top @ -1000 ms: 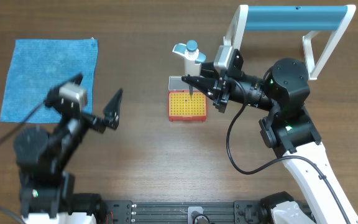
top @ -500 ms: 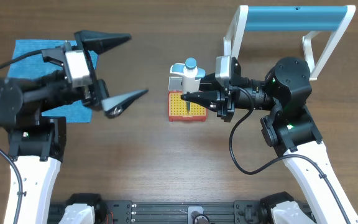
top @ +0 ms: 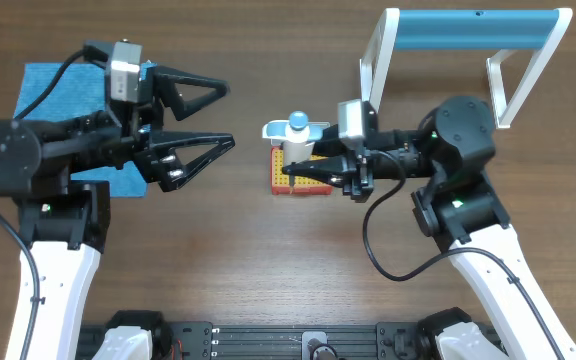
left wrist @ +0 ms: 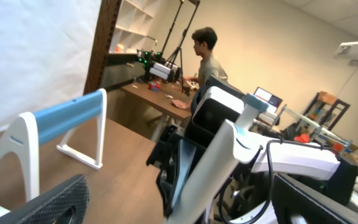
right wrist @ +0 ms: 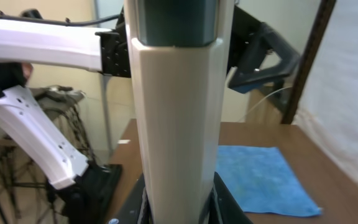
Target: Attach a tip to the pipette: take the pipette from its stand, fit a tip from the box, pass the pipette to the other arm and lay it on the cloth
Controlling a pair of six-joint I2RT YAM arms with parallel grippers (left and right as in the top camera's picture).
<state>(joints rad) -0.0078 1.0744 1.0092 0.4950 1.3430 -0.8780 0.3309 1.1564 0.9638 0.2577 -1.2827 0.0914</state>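
Note:
My right gripper (top: 303,170) is shut on the white pipette (top: 291,135), whose blue cap faces up, and holds it above the orange tip box (top: 298,183). In the right wrist view the pipette body (right wrist: 176,112) stands between my fingers. My left gripper (top: 223,115) is open wide just left of the pipette, apart from it, its fingers pointing toward it. From the left wrist, the pipette (left wrist: 229,143) lies straight ahead between my fingers (left wrist: 55,202). The blue cloth (top: 43,90) lies at the far left, partly under the left arm.
The white pipette stand with its blue bar (top: 473,25) stands at the back right, seen also as the stand (left wrist: 61,118) in the left wrist view. The brown table (top: 268,270) is bare in front.
The left arm has risen, swung right toward the pipette and kept its fingers wide. The right arm has kept the pipette above the tip box and shifted it toward the front and slightly left.

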